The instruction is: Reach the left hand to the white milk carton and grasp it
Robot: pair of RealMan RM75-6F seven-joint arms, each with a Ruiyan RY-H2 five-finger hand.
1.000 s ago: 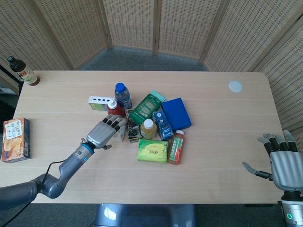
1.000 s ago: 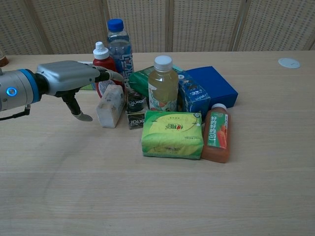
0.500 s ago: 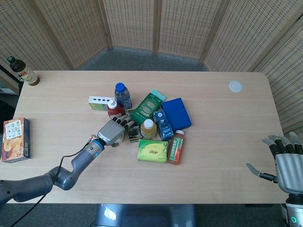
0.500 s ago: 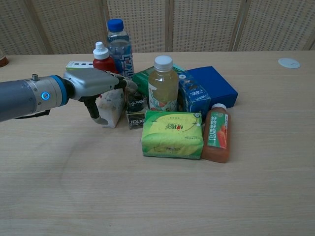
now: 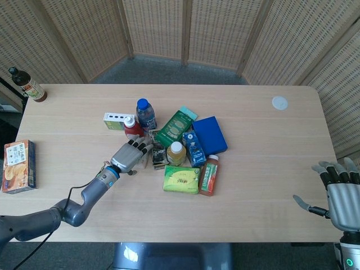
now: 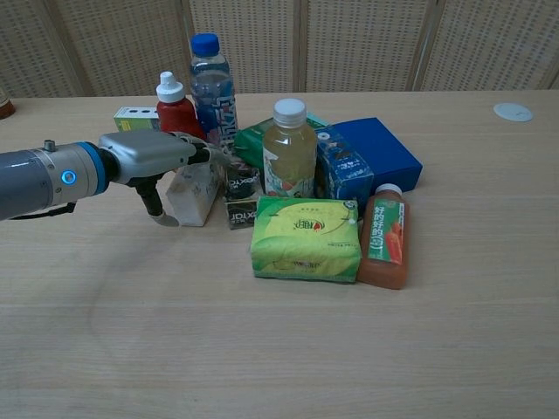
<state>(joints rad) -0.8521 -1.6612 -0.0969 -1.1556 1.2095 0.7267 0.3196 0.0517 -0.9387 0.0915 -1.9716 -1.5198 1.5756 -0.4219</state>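
Note:
The white milk carton (image 6: 196, 194) stands at the left edge of the cluster of groceries; in the head view only a sliver of the carton (image 5: 143, 161) shows past my hand. My left hand (image 6: 150, 157) reaches over it from the left, with fingers (image 6: 210, 154) stretched across its top and the thumb (image 6: 157, 212) hanging down at its left face. The fingers are not curled around it. From above, the left hand (image 5: 129, 157) covers most of the carton. My right hand (image 5: 340, 195) hovers open at the table's near right corner, holding nothing.
Close behind the carton stand a white-capped red bottle (image 6: 175, 108), a water bottle (image 6: 212, 84) and a green-white box (image 6: 131, 118). A dark small carton (image 6: 240, 187), a yellow juice bottle (image 6: 288, 148) and a green tissue pack (image 6: 306, 237) crowd its right. A snack box (image 5: 18, 166) lies far left.
My left hand came in over the carton, then drew slightly back to the left. The white-capped red bottle and the green-white box shifted left. The right hand dropped a little lower in view.

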